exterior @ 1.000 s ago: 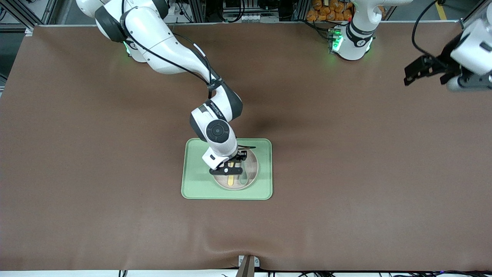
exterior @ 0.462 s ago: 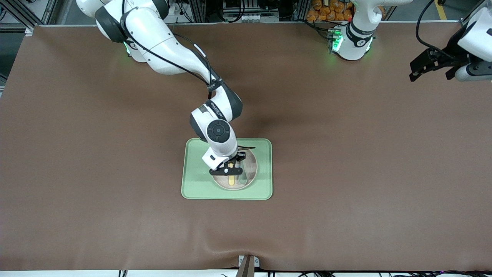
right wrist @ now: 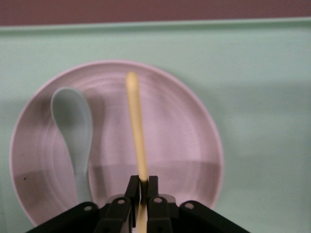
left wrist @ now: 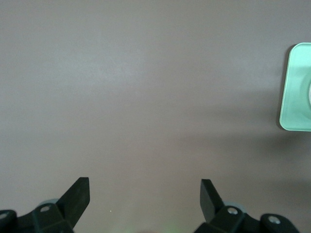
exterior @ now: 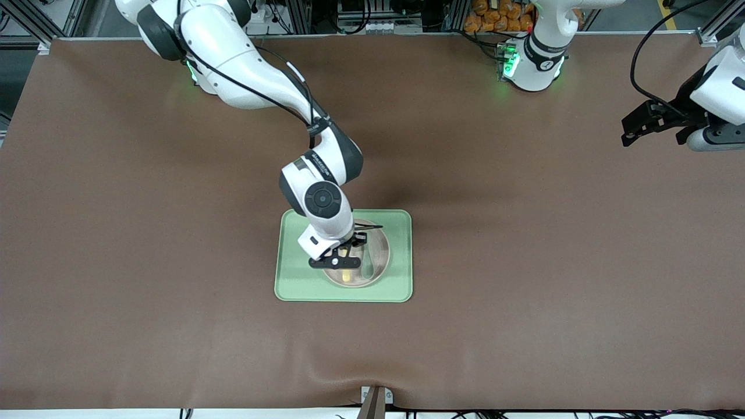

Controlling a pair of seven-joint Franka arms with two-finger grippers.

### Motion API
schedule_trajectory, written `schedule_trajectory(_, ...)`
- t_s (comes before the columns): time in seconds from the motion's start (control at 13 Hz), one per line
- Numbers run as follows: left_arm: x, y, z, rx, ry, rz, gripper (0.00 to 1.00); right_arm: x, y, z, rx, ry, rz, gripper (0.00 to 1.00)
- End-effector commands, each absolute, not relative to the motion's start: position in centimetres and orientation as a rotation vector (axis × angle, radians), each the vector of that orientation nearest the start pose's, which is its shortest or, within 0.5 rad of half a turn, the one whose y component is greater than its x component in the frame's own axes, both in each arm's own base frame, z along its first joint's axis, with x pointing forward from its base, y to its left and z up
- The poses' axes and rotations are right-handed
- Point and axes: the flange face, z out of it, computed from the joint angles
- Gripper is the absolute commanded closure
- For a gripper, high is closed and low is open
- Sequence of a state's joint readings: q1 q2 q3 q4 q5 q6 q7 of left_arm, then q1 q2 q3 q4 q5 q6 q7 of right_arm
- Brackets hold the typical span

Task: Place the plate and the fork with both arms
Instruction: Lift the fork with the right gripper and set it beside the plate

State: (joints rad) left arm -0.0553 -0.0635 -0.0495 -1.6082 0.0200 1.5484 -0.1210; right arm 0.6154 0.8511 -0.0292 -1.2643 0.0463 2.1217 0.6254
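Note:
The small round plate (exterior: 381,251) (right wrist: 184,136) lies on the pale green tray (exterior: 291,282) (right wrist: 262,97) in the middle of the table. A pale yellow fork (exterior: 347,274) (right wrist: 136,126) lies across the plate with its handle end pointing toward the front camera. My right gripper (exterior: 343,257) (right wrist: 144,183) stands low over the plate, shut on the fork's other end; the tines are hidden. My left gripper (exterior: 652,135) (left wrist: 145,187) hangs open and empty over bare table at the left arm's end.
A grey-green spoon (exterior: 368,265) (right wrist: 73,131) lies on the plate beside the fork, toward the left arm's end. The brown mat (exterior: 524,233) covers the table. Two corners of the tray (left wrist: 294,97) show in the left wrist view.
The right gripper's jaws have closed on the fork, and the hand has shifted slightly toward the right arm's end. The left gripper has barely moved.

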Motion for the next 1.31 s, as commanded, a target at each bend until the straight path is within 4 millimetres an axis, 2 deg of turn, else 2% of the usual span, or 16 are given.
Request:
schedule_trajectory(0.0, 53.5, -5.2, 64.4, -3.098, -0.007, -0.024, 0.0, 64.6, 36.8, 27.1, -3.115, 0.168, 0.087, 1.0)
schedule_trajectory(0.08, 53.5, -5.2, 64.4, -3.098, -0.005, -0.024, 0.0, 65.3, 35.1, 26.8, -3.122, 0.161, 0.114, 1.0)
schedule_trajectory(0.15, 53.5, -5.2, 64.4, -3.098, -0.005, -0.024, 0.0, 65.4, 33.5, 25.6, -3.127, 0.187, 0.15, 1.0)
schedule_trajectory(0.46, 53.5, -5.0, 63.9, -3.103, -0.042, -0.007, 0.0, 65.8, 30.2, 22.7, -3.102, 0.215, 0.219, 1.0)
schedule_trajectory(0.69, 53.6, -4.0, 63.8, -3.099, -0.038, -0.001, 0.0, 64.9, 29.6, 19.8, -3.044, 0.25, 0.205, 1.0)
schedule_trajectory(0.77, 53.7, -3.9, 63.8, -3.1, 0.026, -0.002, 0.0, 64.6, 29.8, 19.2, -3.042, 0.25, 0.194, 1.0)
schedule_trajectory(1.15, 53.8, -3.4, 63.2, -3.107, 0.02, 0.018, 0.0, 63.9, 30.1, 17.8, -3.042, 0.246, 0.212, 1.0)
schedule_trajectory(1.23, 53.8, -3.4, 63.2, -3.107, 0.023, 0.018, 0.0, 63.8, 30.2, 17.8, -3.043, 0.244, 0.207, 0.75)
